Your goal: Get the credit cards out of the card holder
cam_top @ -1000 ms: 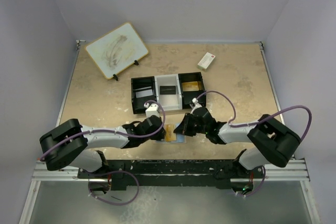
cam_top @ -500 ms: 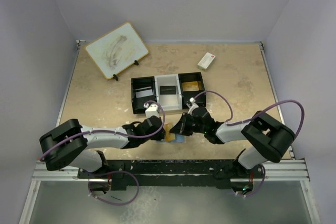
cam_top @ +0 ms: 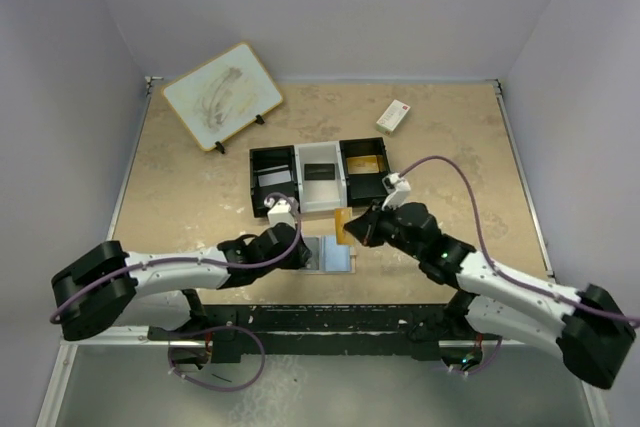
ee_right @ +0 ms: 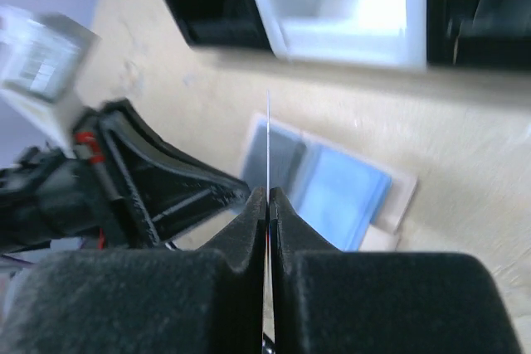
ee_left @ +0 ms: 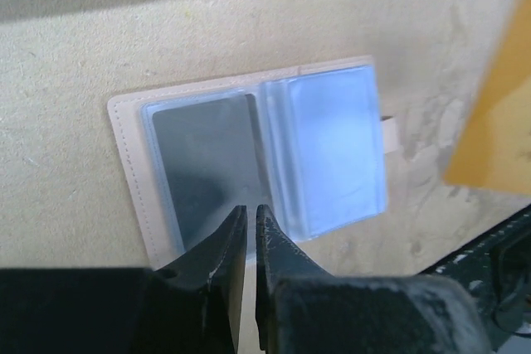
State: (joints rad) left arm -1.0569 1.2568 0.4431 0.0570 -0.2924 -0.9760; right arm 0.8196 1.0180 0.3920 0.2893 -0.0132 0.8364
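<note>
Card holder (cam_top: 328,254): lies open flat on the tabletop (cam_top: 200,187), 6 o'clock of the tray (cam_top: 320,209); your left gripper (ee_left: 250,211) nearly together over its near edge, empty. Your right gripper (ee_right: 267,194): clamped on one orange credit card (ee_left: 498,105) at the holder's 1 o'clock; so thin a pinch may slip. No readable writing.

The tabletop (cam_top: 450,157) is a beige, marble-patterned slab. Plain pale lavender-grey walls (cam_top: 350,7) enclose its far, left and right edges and meet at the far corners. A metal rail (cam_top: 330,310) runs along the near edge. Beyond that edge lies a grey floor (cam_top: 330,392). Lighting is even and diffuse; shadows are soft.
</note>
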